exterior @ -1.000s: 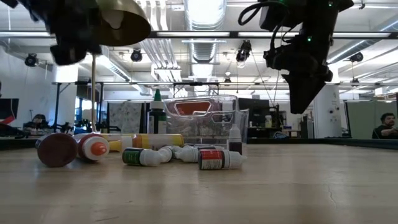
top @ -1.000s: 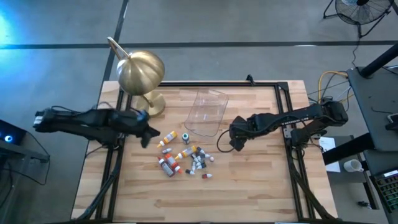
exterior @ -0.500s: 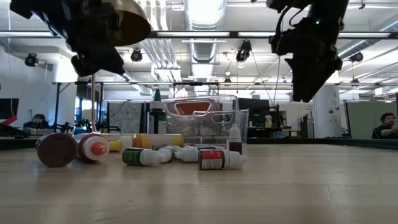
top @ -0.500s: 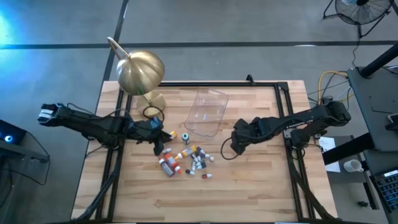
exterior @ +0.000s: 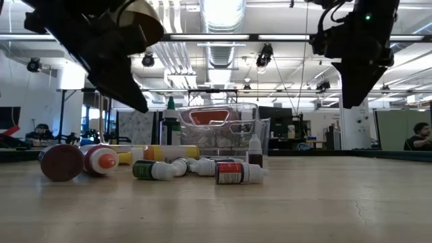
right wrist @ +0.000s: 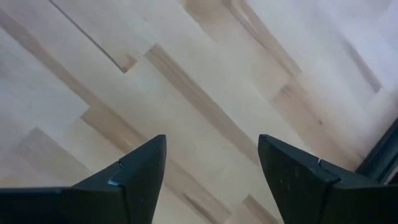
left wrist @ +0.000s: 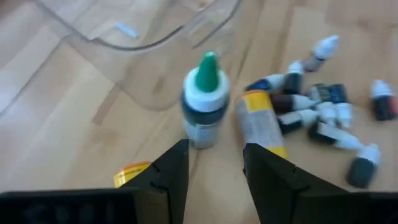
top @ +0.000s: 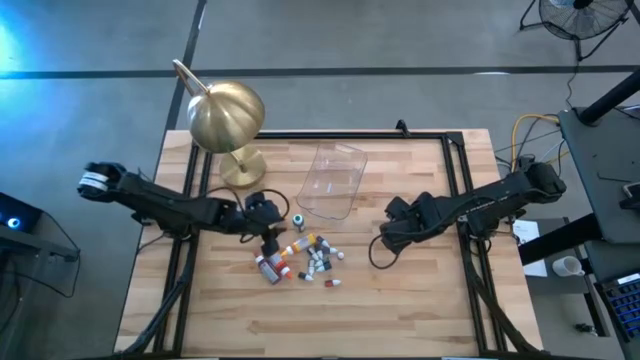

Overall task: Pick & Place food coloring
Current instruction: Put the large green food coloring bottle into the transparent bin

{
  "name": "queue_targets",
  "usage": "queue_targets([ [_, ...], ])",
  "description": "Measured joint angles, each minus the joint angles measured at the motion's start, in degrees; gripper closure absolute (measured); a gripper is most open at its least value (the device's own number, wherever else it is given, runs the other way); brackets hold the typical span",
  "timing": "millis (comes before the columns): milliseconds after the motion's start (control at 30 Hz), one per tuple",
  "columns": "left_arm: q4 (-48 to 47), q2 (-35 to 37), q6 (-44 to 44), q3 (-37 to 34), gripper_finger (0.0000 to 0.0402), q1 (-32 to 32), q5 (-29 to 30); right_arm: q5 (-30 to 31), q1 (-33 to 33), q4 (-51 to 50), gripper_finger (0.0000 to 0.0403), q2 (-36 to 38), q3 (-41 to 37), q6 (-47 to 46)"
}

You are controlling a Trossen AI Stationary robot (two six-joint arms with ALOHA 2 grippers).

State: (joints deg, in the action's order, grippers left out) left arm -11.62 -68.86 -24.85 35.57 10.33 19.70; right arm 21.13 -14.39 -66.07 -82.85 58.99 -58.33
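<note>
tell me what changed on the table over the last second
The left gripper reached in over the bottles and opened, an upright green-capped bottle just ahead of its empty fingers. The right gripper opened wider and drifted right, over bare wood. The bottles, tub and lamp stayed put.

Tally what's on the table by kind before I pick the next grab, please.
Food coloring bottles: about 16; they lie in a tight pile, so no exact count can be made
Clear plastic tub: 1
Brass dome lamp: 1
Total: about 18
</note>
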Motion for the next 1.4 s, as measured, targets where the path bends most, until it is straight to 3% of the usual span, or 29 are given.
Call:
queue_targets([
  [167, 0.7, -2.1, -2.9, 1.9, 0.0275, 0.0, 0.8, 2.2, 0.0, 0.2, 0.0154, 0.0, -0.5, 5.4],
  [533, -1.7, -9.9, -3.7, 10.9, 0.0275, -0.4, 1.5, 6.2, 1.1, 0.5, 0.0154, 0.0, -1.8, 6.5],
  [867, -15.1, -15.8, -3.9, 19.6, 0.0275, -0.5, 8.0, 6.5, 1.2, 0.8, 0.0154, 0.0, -1.8, 6.8],
  [1400, -17.3, -14.2, -9.0, 18.8, 0.0275, -0.5, 5.1, 7.6, 1.3, 0.8, 0.0156, 0.0, -1.9, 9.1],
])
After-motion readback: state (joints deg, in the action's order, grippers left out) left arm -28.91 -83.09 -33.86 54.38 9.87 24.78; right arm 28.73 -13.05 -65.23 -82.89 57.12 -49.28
